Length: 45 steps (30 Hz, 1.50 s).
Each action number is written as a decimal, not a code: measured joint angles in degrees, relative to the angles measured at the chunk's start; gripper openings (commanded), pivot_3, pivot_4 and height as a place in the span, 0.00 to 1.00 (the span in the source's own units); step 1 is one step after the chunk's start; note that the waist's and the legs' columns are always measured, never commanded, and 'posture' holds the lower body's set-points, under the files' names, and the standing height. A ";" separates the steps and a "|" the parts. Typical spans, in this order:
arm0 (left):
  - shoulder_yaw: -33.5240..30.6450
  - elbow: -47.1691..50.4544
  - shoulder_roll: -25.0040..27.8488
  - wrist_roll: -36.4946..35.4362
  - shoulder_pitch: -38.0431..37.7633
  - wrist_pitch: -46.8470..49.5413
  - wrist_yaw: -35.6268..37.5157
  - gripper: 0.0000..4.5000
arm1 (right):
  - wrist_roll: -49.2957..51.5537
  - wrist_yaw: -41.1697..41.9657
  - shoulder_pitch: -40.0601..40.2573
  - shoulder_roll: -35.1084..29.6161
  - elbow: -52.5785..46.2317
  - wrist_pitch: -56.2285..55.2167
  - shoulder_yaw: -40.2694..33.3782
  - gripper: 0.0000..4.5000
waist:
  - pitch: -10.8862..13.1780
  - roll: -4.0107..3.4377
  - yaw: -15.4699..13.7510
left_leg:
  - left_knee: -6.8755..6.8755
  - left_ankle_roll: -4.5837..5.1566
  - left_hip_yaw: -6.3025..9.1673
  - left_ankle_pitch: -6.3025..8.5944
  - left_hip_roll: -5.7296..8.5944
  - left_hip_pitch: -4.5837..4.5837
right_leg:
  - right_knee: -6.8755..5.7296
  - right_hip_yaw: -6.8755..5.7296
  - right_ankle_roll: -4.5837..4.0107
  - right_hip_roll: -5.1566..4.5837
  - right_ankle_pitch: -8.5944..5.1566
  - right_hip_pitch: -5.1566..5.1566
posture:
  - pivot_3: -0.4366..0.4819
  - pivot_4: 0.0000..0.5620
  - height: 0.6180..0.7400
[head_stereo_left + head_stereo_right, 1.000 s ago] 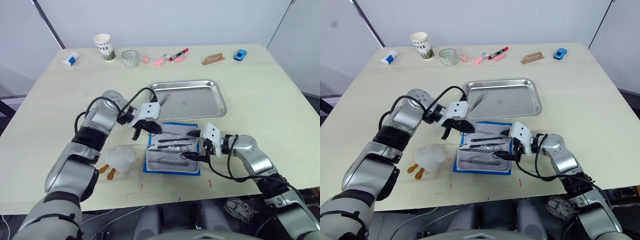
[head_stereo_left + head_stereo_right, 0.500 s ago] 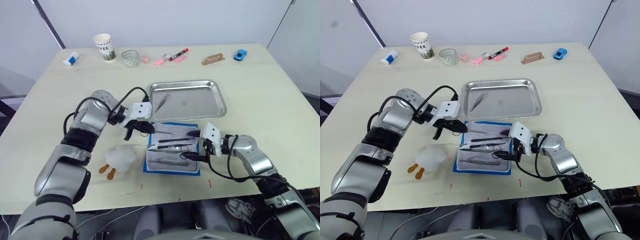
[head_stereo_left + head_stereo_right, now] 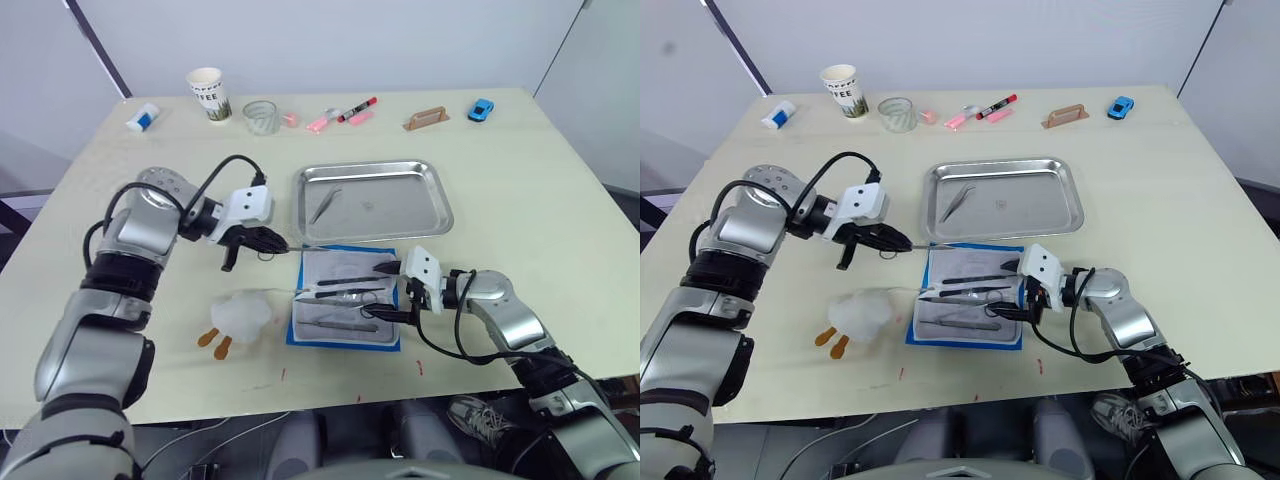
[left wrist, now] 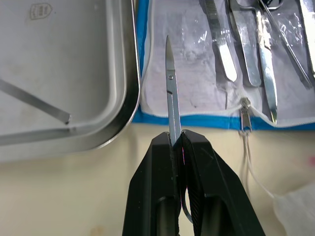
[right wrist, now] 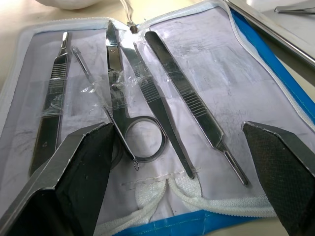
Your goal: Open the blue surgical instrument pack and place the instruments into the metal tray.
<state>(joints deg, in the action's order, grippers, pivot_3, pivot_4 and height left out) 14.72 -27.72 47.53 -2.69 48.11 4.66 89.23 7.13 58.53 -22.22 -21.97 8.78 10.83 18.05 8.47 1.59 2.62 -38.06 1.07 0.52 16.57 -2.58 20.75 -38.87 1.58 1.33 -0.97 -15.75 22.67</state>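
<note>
The left gripper [image 4: 178, 140] is clenched on a pair of slim silvery scissors [image 4: 171, 96], whose closed blades project forward from between the two black fingers [image 4: 155, 187]. The blade tip lies over the pale lining of the blue surgical instrument pack [image 3: 346, 297], close to the corner of the metal tray [image 3: 372, 198]. In the head views this gripper hangs above the table [image 3: 540, 190], just beside the pack's edge on the robot's left.

The right gripper [image 5: 182, 162] is released, its two fingers spread wide apart at the pack's right edge, over the handle ends of the remaining instruments [image 5: 147, 88]: a ring-handled tool, tweezers and further slim tools lying side by side on the lining under clear film.

The pack lies open and flat on the table, directly in front of the tray and nearly touching its near rim. One slim tool, a pair of tweezers [image 3: 324, 204], lies inside the tray toward its left end.

A white plush toy [image 3: 238, 317] rests on the table just left of the pack. Along the far edge stand a paper cup [image 3: 208, 93], a glass [image 3: 260, 116], markers [image 3: 342, 113], a brown block [image 3: 426, 118] and a blue toy car [image 3: 481, 108].
</note>
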 measured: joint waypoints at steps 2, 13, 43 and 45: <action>-2.08 3.86 -0.05 -2.63 -0.55 5.33 -0.71 0.01 | 0.00 -0.01 0.02 -0.02 0.01 -0.01 0.00 1.00 | 0.00 0.01 -0.02 | 0.00 0.00 0.02 0.00 0.00 0.00 | 0.00 -0.01 0.00 0.00 0.00 -0.01 | 0.48 0.27 1.00; -11.94 27.71 -15.56 -9.94 -1.27 45.62 -31.48 0.01 | 0.00 -0.36 0.46 0.10 -0.01 -0.51 -0.01 1.00 | -0.04 0.00 -0.03 | 0.03 -0.01 0.16 0.00 0.01 -0.06 | 0.00 0.06 0.01 0.02 0.00 -0.05 | 0.48 0.27 1.00; -12.45 12.23 -34.69 -2.99 2.51 55.82 -72.18 0.01 | -0.28 -1.92 1.26 1.17 0.04 -1.94 0.35 1.00 | -0.16 0.00 0.17 | 0.79 -0.61 1.24 -0.32 0.46 -0.53 | 0.03 0.41 -0.17 0.07 0.10 -0.08 | 0.48 0.27 1.00; -12.42 10.40 -34.71 -2.98 2.65 55.05 -72.24 0.01 | -0.28 -1.98 1.29 1.20 0.07 -2.08 0.35 1.00 | -0.16 0.00 0.17 | 0.79 -0.62 1.24 -0.32 0.46 -0.53 | 0.03 0.40 -0.16 0.07 0.10 -0.08 | 0.48 0.27 1.00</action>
<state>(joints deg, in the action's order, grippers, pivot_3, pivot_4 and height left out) 2.31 -17.31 12.82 -5.67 50.76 59.71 16.99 6.85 56.55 -20.92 -20.77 8.85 8.75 18.40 8.31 1.59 2.79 -37.27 0.45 1.76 16.25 -2.12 20.22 -38.84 1.98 1.17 -0.90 -15.65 22.59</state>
